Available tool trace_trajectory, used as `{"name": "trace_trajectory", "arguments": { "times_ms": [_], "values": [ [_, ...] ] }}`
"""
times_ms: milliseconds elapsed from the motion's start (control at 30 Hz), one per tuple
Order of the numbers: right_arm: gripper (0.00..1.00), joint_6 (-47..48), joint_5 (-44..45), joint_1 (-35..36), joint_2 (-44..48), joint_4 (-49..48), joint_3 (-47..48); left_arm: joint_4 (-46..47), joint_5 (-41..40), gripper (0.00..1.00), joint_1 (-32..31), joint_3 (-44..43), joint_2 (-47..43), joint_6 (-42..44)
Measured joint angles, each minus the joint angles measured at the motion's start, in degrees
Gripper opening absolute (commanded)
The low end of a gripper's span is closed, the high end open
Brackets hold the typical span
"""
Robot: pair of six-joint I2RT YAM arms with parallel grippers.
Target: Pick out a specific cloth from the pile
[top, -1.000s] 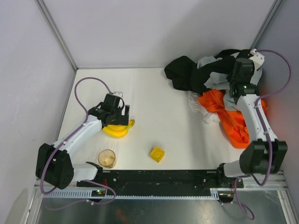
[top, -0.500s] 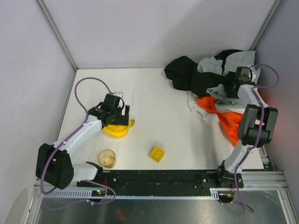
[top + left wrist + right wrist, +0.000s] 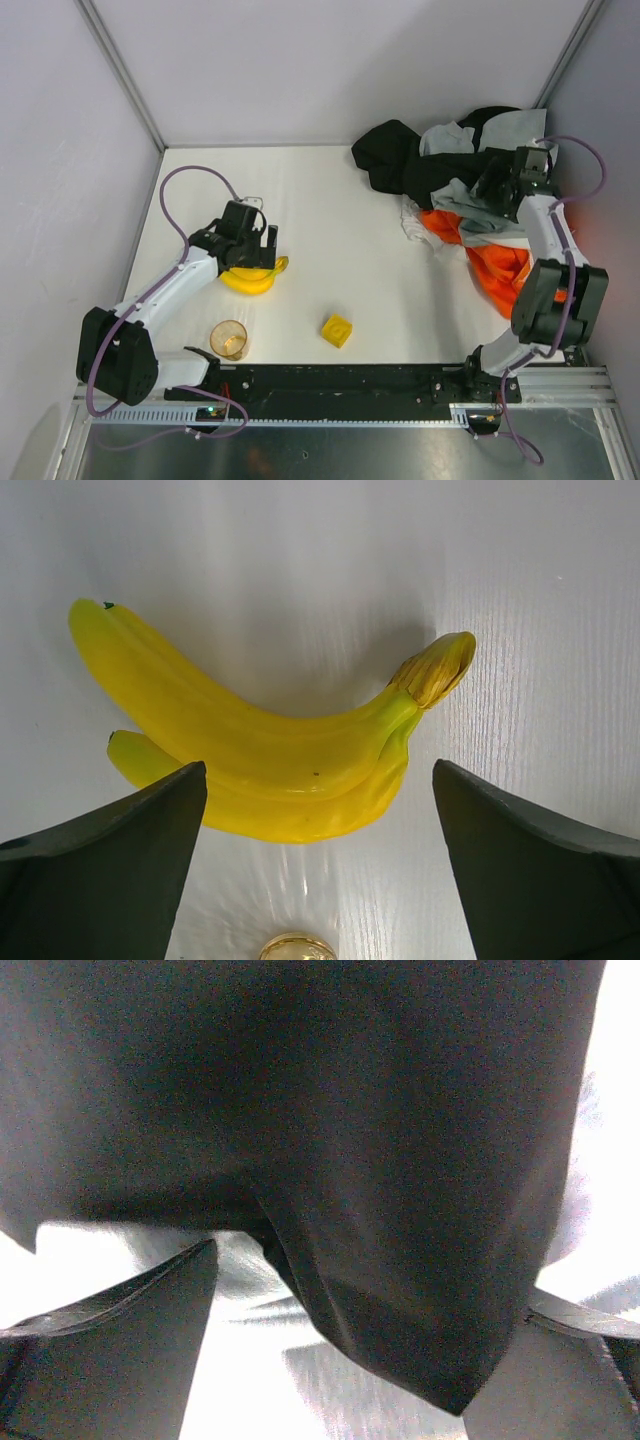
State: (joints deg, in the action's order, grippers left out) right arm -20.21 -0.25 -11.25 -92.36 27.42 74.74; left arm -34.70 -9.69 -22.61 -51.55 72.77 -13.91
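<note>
Right hand (image 3: 495, 190) agape, low on pile (image 3: 400, 160)

The heap of black, grey and orange garments (image 3: 455, 175) is soft, matt, creased cloth, and the small white fabric garment (image 3: 414, 226) looks equally soft. The yellow banana bunch (image 3: 270, 765) is smooth, glossy and plastic-like. The white tabletop (image 3: 530, 600) is matt and finely grained; the small amber cup (image 3: 230, 340) is shiny, translucent plastic
</note>
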Motion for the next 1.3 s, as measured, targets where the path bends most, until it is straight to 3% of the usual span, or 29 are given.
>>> {"name": "trace_trajectory", "arguments": {
  "times_ms": [467, 900, 1300],
  "values": [
    [0.99, -1.05, -2.73, 1.92, 29.0, 7.82, -12.98, 0.0, -1.29, 1.0, 0.0, 0.0, -2.14, -0.24],
    [0.99, -3.87, -4.24, 2.14, 37.4, 9.49, -22.58, 0.0, -2.16, 1.0, 0.0, 0.0, -3.23, -0.63],
    [0.99, -13.99, -11.54, 0.96, 50.53, 9.14, -40.44, -0.02, -2.14, 1.0, 0.0, 0.0, -3.65, -0.63]
  ]
}}
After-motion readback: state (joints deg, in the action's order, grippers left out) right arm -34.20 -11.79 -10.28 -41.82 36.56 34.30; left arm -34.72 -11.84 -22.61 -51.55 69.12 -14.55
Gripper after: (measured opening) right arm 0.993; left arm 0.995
